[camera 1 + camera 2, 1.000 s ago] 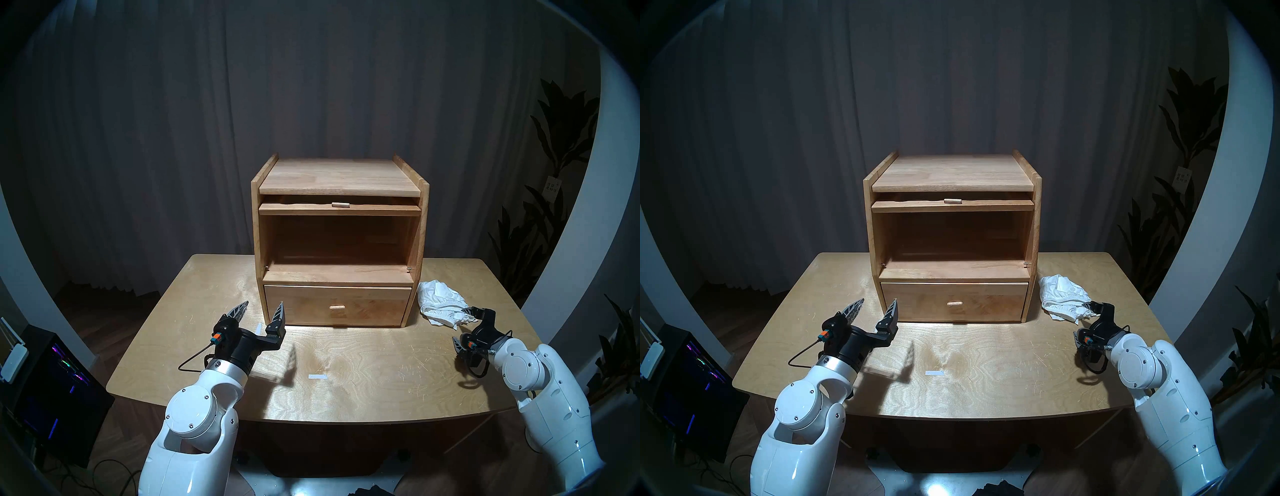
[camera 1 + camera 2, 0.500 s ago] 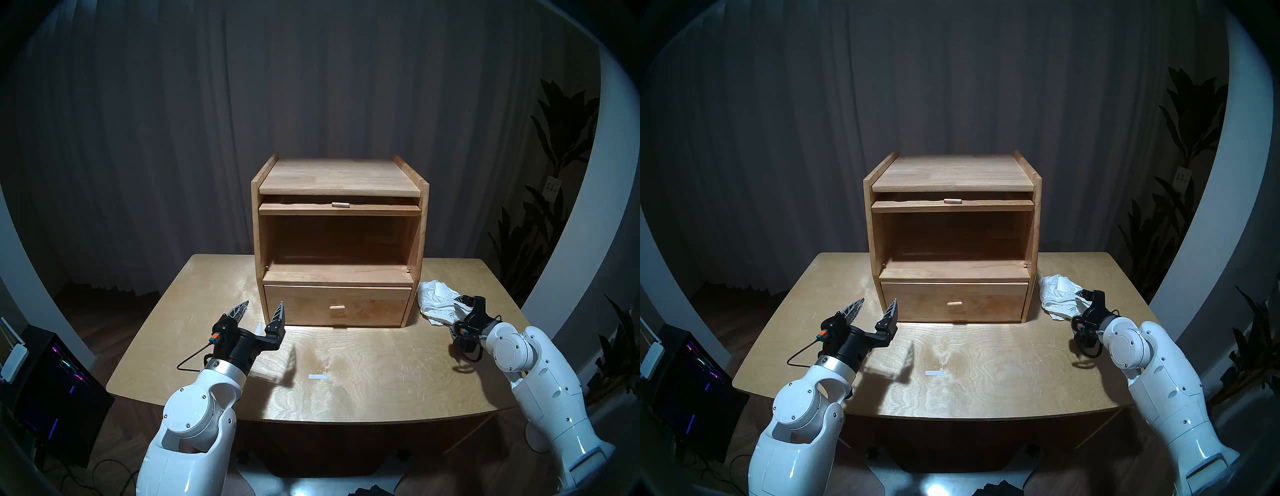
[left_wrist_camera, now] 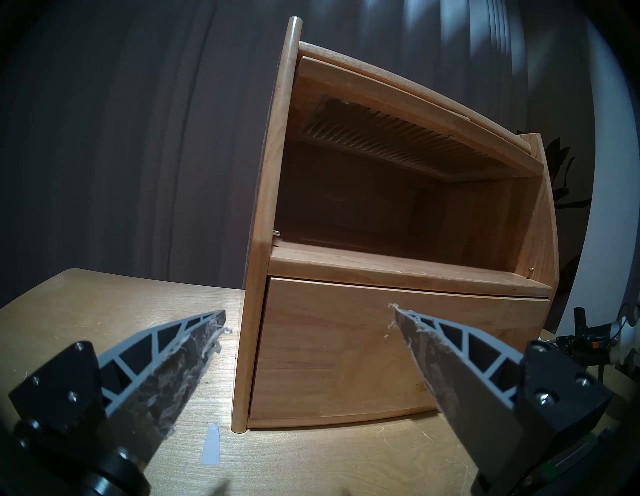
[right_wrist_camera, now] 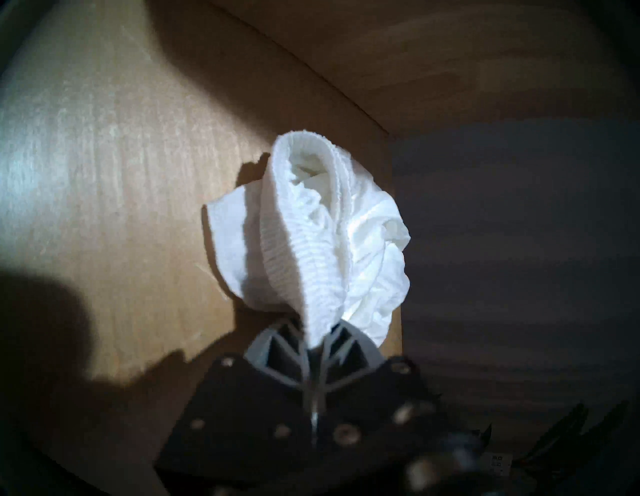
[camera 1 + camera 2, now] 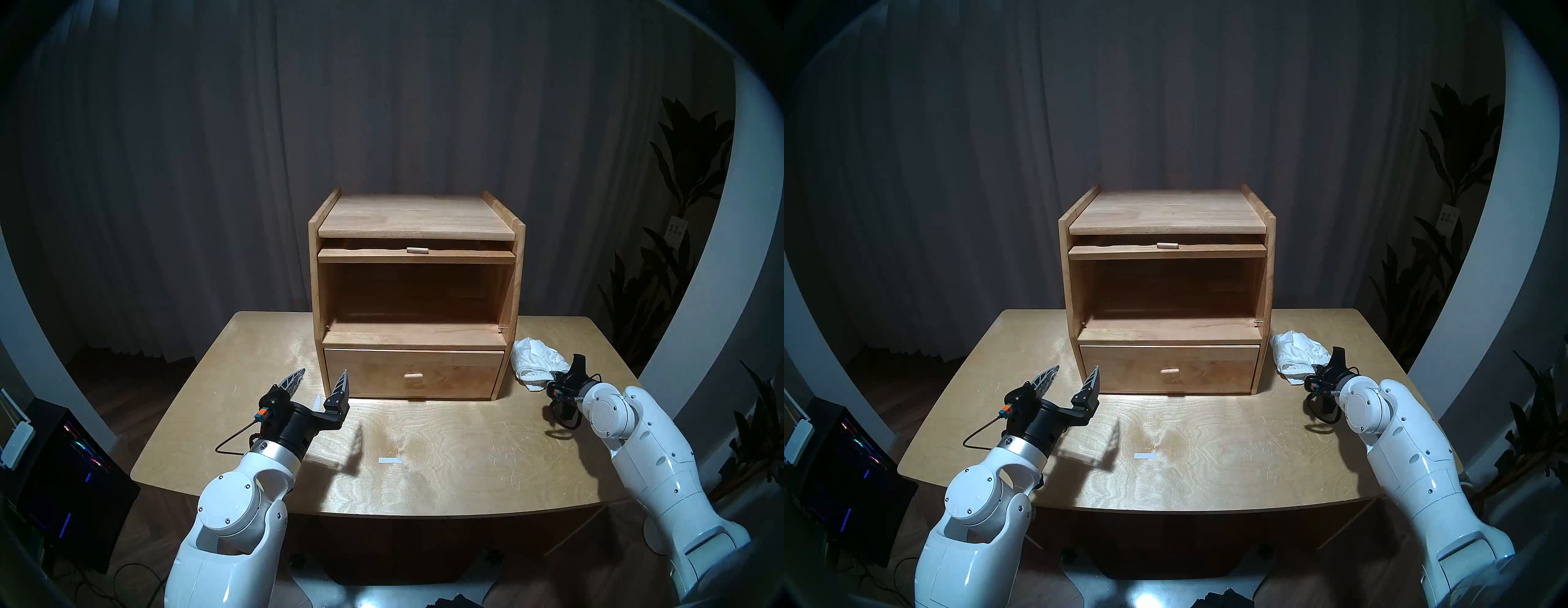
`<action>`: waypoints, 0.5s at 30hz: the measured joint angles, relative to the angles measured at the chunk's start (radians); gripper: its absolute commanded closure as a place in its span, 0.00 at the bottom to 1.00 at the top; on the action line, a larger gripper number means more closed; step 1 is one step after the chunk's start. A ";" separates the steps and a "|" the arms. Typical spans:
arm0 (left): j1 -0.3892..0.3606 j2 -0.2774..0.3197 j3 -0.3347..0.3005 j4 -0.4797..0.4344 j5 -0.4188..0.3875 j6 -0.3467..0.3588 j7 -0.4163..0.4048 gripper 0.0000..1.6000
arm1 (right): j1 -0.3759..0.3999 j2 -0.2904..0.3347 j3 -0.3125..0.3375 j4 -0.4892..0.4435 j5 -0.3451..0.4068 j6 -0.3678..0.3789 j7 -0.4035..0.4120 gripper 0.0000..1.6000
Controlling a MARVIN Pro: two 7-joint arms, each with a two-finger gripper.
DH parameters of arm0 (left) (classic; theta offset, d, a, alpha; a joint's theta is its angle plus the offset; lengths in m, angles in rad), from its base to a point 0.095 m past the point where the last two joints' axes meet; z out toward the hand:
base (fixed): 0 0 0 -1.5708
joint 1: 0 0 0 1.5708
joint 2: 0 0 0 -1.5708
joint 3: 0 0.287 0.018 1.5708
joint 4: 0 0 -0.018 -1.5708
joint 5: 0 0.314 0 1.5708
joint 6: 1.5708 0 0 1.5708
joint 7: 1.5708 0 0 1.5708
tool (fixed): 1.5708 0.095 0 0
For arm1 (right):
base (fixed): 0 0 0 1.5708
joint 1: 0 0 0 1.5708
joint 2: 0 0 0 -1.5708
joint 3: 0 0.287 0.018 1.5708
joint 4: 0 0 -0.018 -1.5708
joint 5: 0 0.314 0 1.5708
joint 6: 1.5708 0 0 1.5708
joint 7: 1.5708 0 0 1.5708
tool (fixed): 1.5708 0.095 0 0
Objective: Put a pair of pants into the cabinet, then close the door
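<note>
Clearly the right gripper (image 4: 313, 341) had its jaws pressed together on a ribbed hem of the pair of pants (image 4: 311, 235), pinching only that fold at the bottom centre of the right wrist view while the rest of the white bundle lay loose on the table (image 5: 445, 446), at the right of the head view just beside the cabinet (image 5: 418, 293). Such a thin bite on soft cloth could slip out on the lift, or the hanging cloth could drag and snag on the cabinet's side post on the way into the open compartment. Trailing fabric left over the front sill would likely jam the door (image 5: 415, 256), which sat raised flat under the top board. At lower left, the left gripper (image 5: 322, 378) hovered with jaws spread, holding nothing.
</note>
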 measured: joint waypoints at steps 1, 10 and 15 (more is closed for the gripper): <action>0.000 0.000 0.000 0.000 -0.001 0.000 0.000 0.00 | 0.007 -0.003 0.001 0.010 0.001 0.000 -0.001 1.00; 0.000 0.008 0.000 -0.003 -0.011 0.002 -0.004 0.00 | 0.089 -0.060 0.093 -0.013 0.100 0.010 -0.054 1.00; 0.000 0.012 0.000 0.000 -0.016 0.002 -0.005 0.00 | 0.137 -0.066 0.153 -0.078 0.151 -0.011 -0.103 1.00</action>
